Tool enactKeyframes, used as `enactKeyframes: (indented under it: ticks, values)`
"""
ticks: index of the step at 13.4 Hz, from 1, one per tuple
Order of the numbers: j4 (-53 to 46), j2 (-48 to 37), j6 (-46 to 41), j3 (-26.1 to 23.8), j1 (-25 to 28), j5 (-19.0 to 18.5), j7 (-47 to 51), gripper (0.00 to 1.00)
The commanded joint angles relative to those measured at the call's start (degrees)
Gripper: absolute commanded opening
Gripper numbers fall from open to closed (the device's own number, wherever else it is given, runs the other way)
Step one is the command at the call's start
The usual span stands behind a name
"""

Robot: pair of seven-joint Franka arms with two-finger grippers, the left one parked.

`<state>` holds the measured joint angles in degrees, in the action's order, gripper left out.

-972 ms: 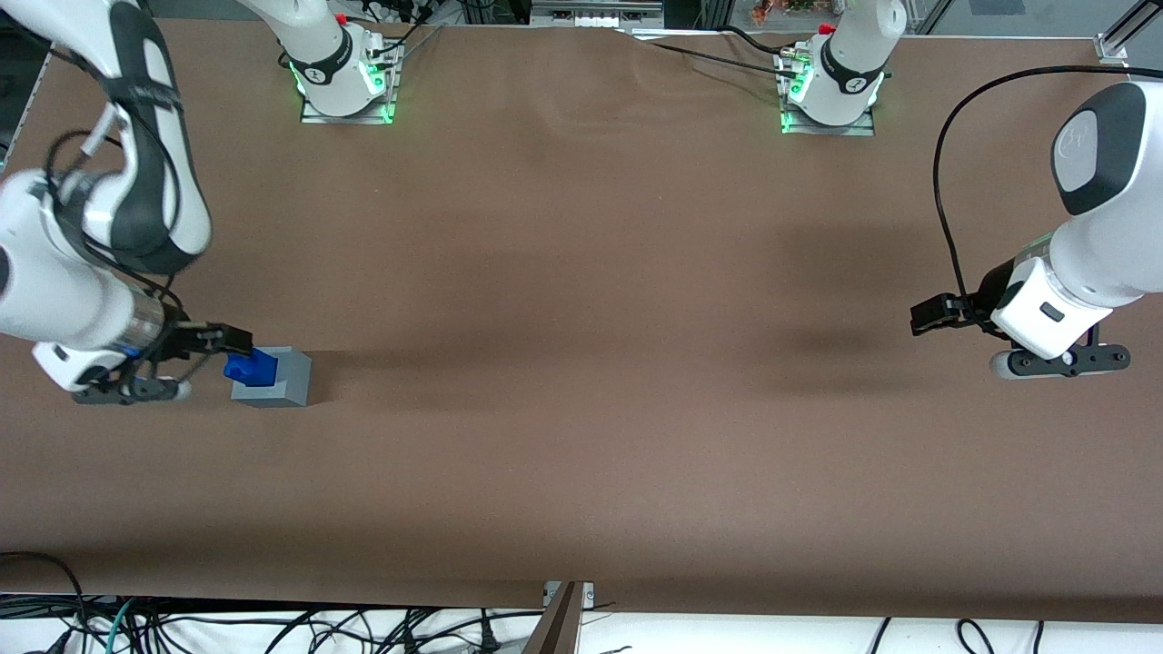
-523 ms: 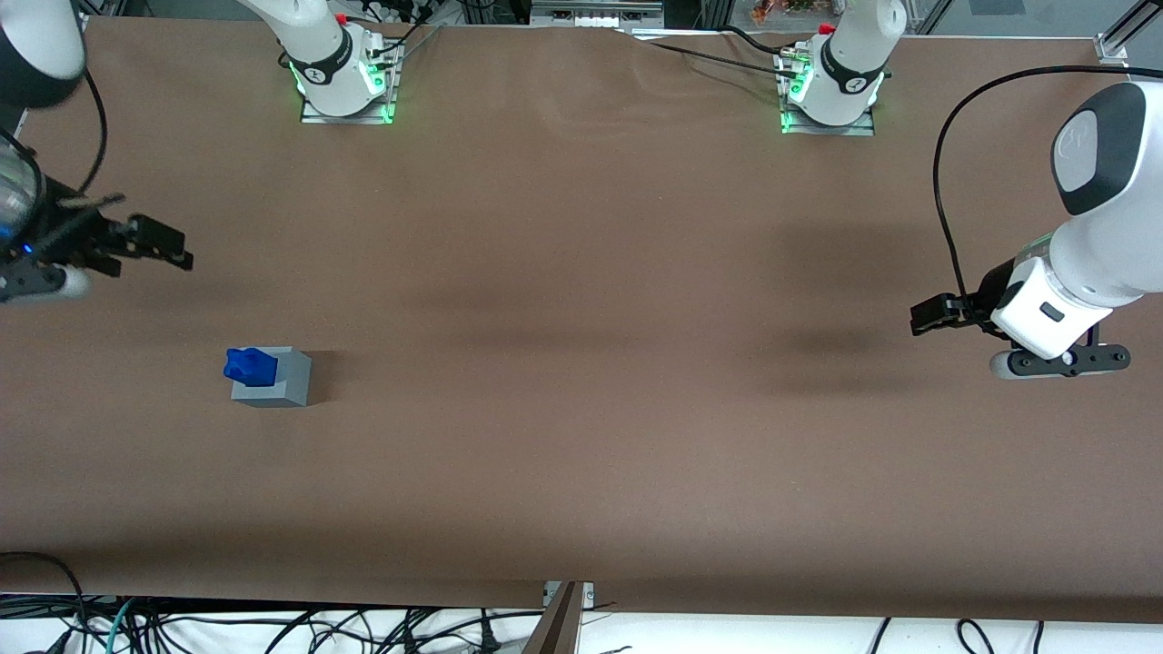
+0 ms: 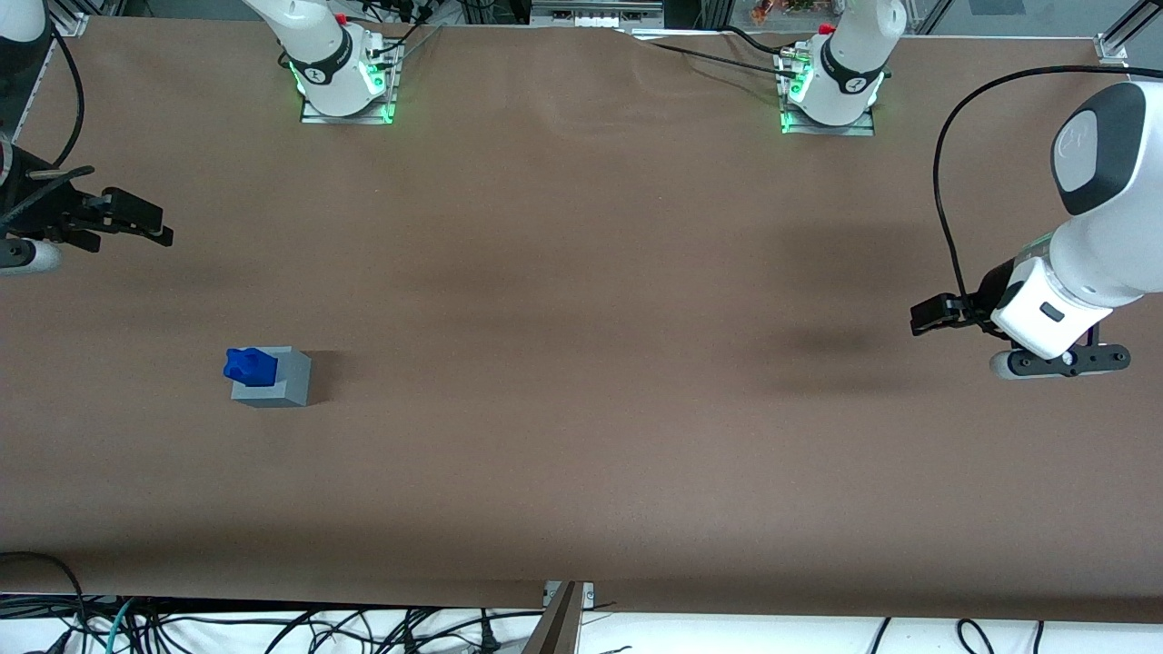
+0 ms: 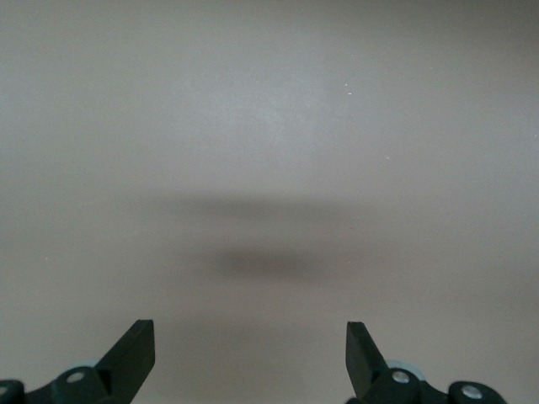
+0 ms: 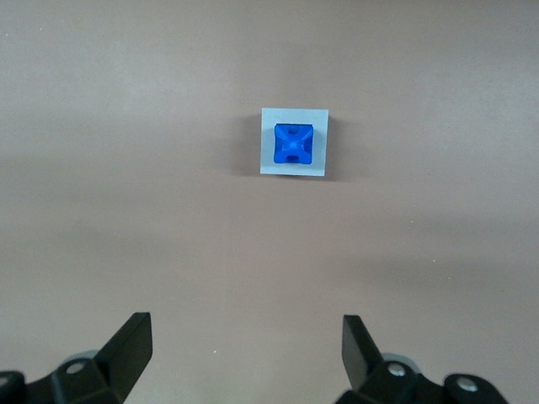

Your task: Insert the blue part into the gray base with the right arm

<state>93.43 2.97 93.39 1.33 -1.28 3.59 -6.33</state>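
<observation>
Right wrist view crops the spread end effector fingers.

blue part: seated in gray base recess | gripper: raised, fingers apart

The gripper hangs above the brown table at the working arm's end, fingers spread wide with nothing between them. The only obstacle on the table is the gray base carrying the blue part, well apart from the gripper and nearer the front camera. Bare table surface surrounds the base on all sides.
</observation>
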Motion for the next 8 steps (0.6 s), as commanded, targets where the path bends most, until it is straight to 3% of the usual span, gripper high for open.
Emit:
enactKeyframes:
  ticks: [1, 2, 8]
  values:
    - [6.84, -5.95, 4.61, -2.30, -0.57, -3.57, 2.54, 1.00]
    - [6.94, -6.05, 4.35, -2.56, -0.22, -4.90, 2.90, 1.00]
    - [6.24, -4.82, 4.96, -2.47, -0.39, -3.95, 2.46, 1.00]
